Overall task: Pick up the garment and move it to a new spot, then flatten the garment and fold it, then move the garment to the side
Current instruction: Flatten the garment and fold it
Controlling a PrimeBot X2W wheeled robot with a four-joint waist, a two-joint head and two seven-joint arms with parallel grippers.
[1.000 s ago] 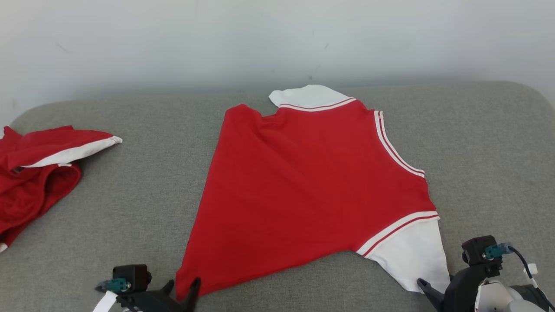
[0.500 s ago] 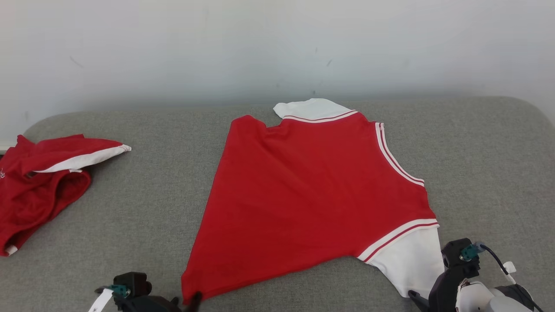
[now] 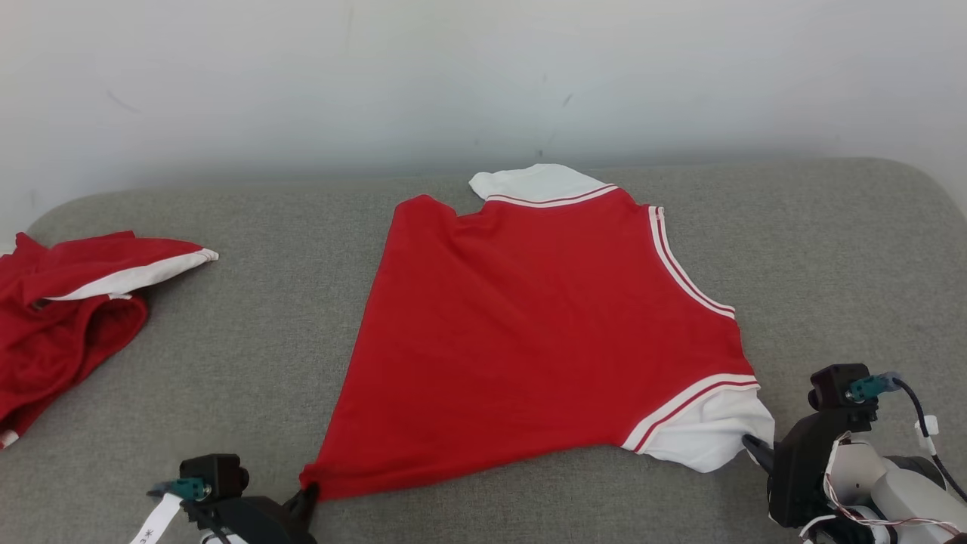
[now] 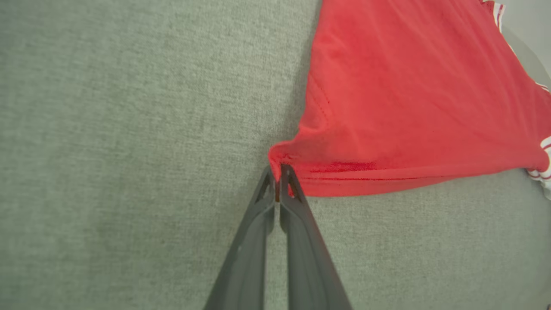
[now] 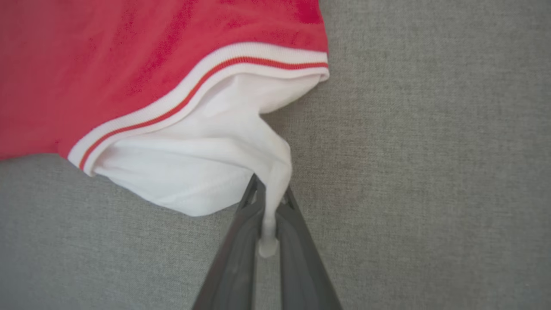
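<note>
Red garment (image 3: 529,332) with white striped-trim sleeves on grey couch (image 3: 227,340).

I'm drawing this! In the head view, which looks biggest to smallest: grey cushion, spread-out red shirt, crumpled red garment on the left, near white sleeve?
1. grey cushion
2. spread-out red shirt
3. crumpled red garment, cut off by the picture's edge, so it may really be bigger
4. near white sleeve

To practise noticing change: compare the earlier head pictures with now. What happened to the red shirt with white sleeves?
The left gripper shut on the near hem corner of the red, white-sleeved shirt; the right gripper shut on a white sleeve tip, bunching it. The shirt stays spread on the grey fabric cushion; the crumpled red garment at left is unmoved.
</note>
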